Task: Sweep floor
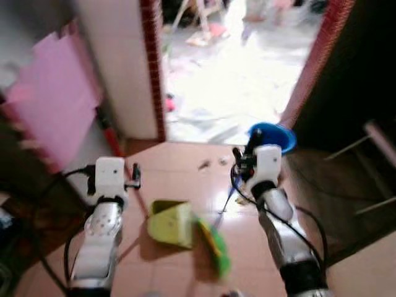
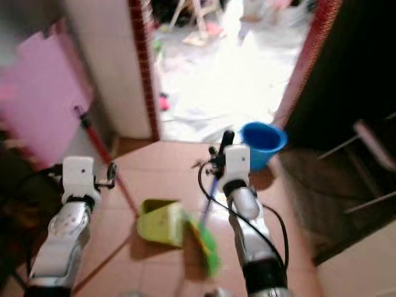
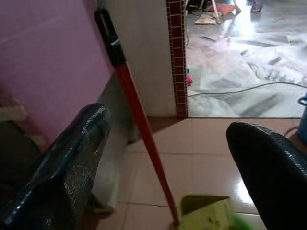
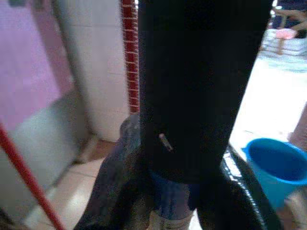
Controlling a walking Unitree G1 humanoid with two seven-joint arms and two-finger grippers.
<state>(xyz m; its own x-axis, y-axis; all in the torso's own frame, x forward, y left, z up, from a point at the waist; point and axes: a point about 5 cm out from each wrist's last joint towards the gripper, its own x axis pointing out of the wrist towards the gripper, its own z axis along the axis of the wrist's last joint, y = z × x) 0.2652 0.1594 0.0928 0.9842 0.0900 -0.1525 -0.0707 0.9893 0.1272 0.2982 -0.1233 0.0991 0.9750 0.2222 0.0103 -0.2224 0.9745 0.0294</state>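
A green broom head [image 1: 216, 247] rests on the tan tiles beside a green dustpan [image 1: 170, 224]. The broom's thin blue handle [image 1: 228, 201] rises to my right gripper [image 1: 247, 151], which is shut on its black upper part [image 4: 201, 86]. The dustpan's long red handle [image 3: 139, 124] stands up clear of the white wall. My left gripper [image 1: 133, 176] hovers open to the left of the dustpan, and its two black fingers [image 3: 62, 172] frame the red handle without touching it. A few small scraps [image 1: 210, 163] lie on the tiles near the doorway.
A blue bucket [image 1: 275, 136] stands just right of the doorway. A pink foam mat [image 1: 55, 105] leans on the left wall. Thin chair legs [image 1: 371, 167] stand at the right. Beyond the brick-edged door post [image 1: 151, 68] lies a bright, wet-looking floor with a cable.
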